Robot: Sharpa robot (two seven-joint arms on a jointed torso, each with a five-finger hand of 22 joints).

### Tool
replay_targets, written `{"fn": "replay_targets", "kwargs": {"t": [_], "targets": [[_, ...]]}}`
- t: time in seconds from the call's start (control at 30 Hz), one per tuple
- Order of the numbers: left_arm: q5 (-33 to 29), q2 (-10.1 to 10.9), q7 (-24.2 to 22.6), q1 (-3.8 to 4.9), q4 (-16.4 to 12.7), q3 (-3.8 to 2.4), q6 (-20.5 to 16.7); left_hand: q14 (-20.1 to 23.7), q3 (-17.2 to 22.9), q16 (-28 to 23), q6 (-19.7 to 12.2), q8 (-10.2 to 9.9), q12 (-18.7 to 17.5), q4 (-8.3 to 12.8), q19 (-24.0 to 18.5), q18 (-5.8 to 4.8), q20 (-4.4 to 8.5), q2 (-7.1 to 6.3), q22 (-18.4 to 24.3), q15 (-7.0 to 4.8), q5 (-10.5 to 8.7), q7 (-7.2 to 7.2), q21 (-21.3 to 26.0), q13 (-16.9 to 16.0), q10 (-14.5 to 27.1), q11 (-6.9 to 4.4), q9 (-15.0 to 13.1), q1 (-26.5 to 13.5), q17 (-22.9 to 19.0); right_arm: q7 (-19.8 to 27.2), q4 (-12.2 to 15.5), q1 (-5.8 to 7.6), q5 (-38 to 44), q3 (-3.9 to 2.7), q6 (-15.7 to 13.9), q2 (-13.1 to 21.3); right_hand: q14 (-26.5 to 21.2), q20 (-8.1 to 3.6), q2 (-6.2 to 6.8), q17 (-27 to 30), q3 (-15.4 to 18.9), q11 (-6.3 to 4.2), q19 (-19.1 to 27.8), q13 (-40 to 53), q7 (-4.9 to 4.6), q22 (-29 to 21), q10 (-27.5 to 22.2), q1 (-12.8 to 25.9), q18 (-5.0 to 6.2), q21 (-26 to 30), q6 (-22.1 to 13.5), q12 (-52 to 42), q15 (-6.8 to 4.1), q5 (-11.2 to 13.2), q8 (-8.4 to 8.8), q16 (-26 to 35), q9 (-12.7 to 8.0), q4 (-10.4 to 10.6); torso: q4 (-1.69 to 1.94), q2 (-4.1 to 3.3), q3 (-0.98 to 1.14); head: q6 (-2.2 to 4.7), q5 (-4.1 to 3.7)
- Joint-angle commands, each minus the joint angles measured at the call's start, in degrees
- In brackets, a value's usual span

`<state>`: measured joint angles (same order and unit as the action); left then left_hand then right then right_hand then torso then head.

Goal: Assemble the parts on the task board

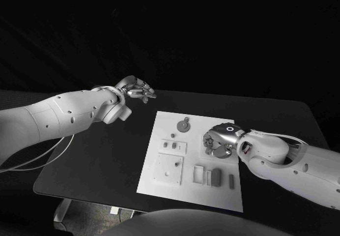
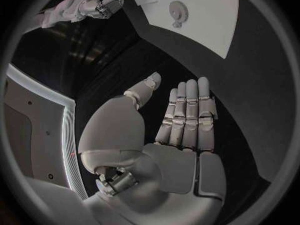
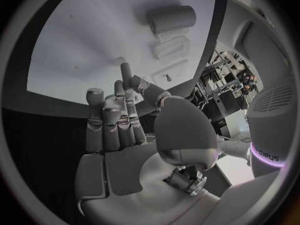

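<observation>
The white task board lies in the middle of the black table. On it are a grey gear, two small pieces, a square plate and several grey blocks in a row near the front. My right hand hovers over the board's right side, fingers pointing down at it. In the right wrist view its fingers are curled, with a small grey peg between them and the thumb, and a grey block lies beyond. My left hand is off the board to the far left, its fingers straight and palm bare.
The black table has free room to the left of the board and behind it. The left wrist view shows the board with the gear, and my right hand beyond it.
</observation>
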<state>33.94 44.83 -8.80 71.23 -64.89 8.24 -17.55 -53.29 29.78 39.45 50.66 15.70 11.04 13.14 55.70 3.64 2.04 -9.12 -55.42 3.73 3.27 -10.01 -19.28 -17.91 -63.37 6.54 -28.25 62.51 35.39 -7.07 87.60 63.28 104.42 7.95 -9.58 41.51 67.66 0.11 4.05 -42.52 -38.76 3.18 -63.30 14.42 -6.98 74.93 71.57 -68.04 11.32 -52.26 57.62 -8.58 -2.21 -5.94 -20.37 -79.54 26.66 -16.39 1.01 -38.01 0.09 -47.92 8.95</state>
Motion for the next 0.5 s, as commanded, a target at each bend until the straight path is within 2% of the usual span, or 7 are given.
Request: {"fn": "replay_targets", "kwargs": {"t": [0.03,0.17,0.37,0.5], "targets": [[-0.3,0.0,-0.4,0.07,-0.1,-0.04,0.2,-0.3,0.0,-0.2,-0.6,0.2,-0.4,-0.2,0.3,0.67,-0.11,0.14,-0.1,0.02,-0.07,0.01,0.2,0.1,0.0,0.39,0.1,0.4,0.1,0.0,0.5,0.27,0.5,-0.3,-0.2,0.1,0.0,-0.37,-0.66,0.1,-0.4,0.43,0.1,0.1,0.05,0.2,2.0,-0.1,3.68,-0.2,0.4,-0.3,-0.36,-0.4,-0.15,0.2,0.2,0.1,0.02,0.0,0.02,0.03,-0.01],[-0.3,0.0,-0.4,0.07,0.0,-0.04,0.2,-0.3,0.0,-0.2,-0.6,0.2,-0.4,-0.2,0.3,0.67,-0.11,0.13,-0.1,0.02,-0.07,0.01,0.2,0.1,0.0,0.4,0.1,0.4,0.1,0.0,1.0,0.53,0.8,-0.89,-0.3,0.1,0.0,-0.39,-0.64,0.1,-0.4,0.4,0.1,0.1,0.08,0.2,2.1,-0.1,3.68,-0.2,0.5,-0.3,-0.4,-0.4,-0.17,0.3,0.2,0.1,0.04,-0.01,0.01,0.04,0.05],[-0.3,0.0,-0.4,0.06,0.0,-0.04,0.2,-0.3,0.0,-0.2,-0.6,0.2,-0.4,-0.2,0.3,0.66,-0.11,0.13,-0.1,0.02,-0.07,0.01,0.3,0.1,0.0,0.4,0.1,0.4,0.1,0.1,2.2,0.72,0.7,-1.21,-0.5,-0.3,0.0,-0.4,-0.61,0.1,-0.5,0.38,0.1,0.1,0.09,0.2,2.1,-0.1,3.68,-0.2,0.5,-0.3,-0.42,-0.4,-0.18,0.3,0.2,0.0,0.05,-0.01,-0.01,0.06,0.15],[-0.3,-0.1,-0.5,0.06,0.0,-0.04,0.2,-0.3,0.0,-0.2,-0.6,0.2,-0.4,-0.2,0.3,0.66,-0.11,0.14,-0.1,0.02,-0.07,0.0,0.3,0.1,0.0,0.4,0.1,0.4,0.2,0.7,3.8,0.71,0.0,-1.24,-0.2,-1.8,0.0,-0.41,-0.62,0.1,-0.5,0.37,0.0,0.1,0.1,0.2,2.1,-0.1,3.68,-0.2,0.6,-0.3,-0.43,-0.4,-0.18,0.3,0.3,0.1,0.04,-0.01,0.0,0.03,0.48]]}}
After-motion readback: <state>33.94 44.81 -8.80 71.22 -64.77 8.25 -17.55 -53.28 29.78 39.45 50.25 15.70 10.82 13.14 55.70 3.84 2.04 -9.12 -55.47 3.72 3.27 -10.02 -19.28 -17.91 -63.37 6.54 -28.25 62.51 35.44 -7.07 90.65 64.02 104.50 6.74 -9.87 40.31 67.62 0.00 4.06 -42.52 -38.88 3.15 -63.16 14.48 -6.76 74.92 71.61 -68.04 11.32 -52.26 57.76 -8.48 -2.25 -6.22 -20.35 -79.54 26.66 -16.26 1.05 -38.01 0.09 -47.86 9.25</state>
